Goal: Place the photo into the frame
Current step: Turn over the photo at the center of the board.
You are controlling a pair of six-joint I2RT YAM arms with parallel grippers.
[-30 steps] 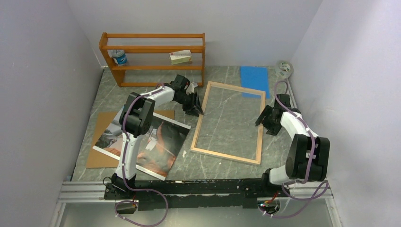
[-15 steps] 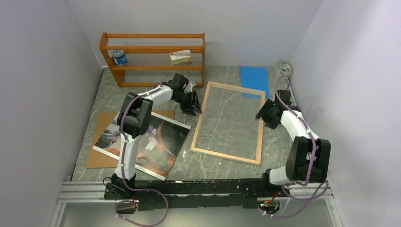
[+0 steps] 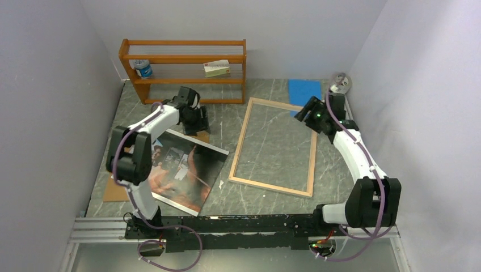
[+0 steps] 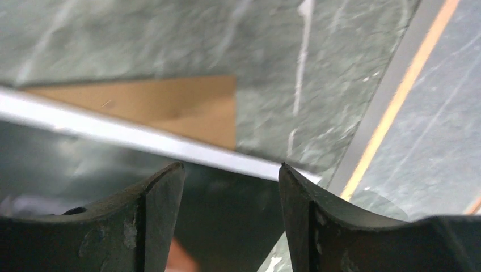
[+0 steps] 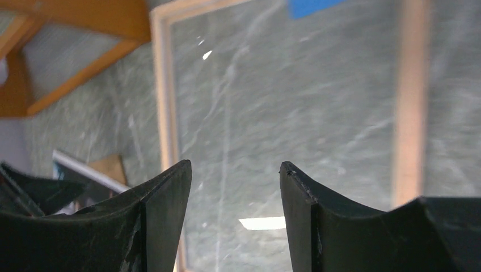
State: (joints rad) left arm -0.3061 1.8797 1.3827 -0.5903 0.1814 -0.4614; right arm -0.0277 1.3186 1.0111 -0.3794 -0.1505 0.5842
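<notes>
Marble counter (image 3: 227,116): left gripper (image 4: 231,167), spread, has swung from frame (image 3: 240,141) to far edge of photo (image 3: 181,170); right gripper (image 5: 234,164), spread, hovers at frame's far corner, so pickup likely next.

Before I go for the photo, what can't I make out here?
- Photo, top view: left side hidden by the left arm.
- Brown board, top view: mostly under the photo.
- Frame, right wrist view: right rail motion-blurred.
- Shelf box label, top view: too small.
</notes>
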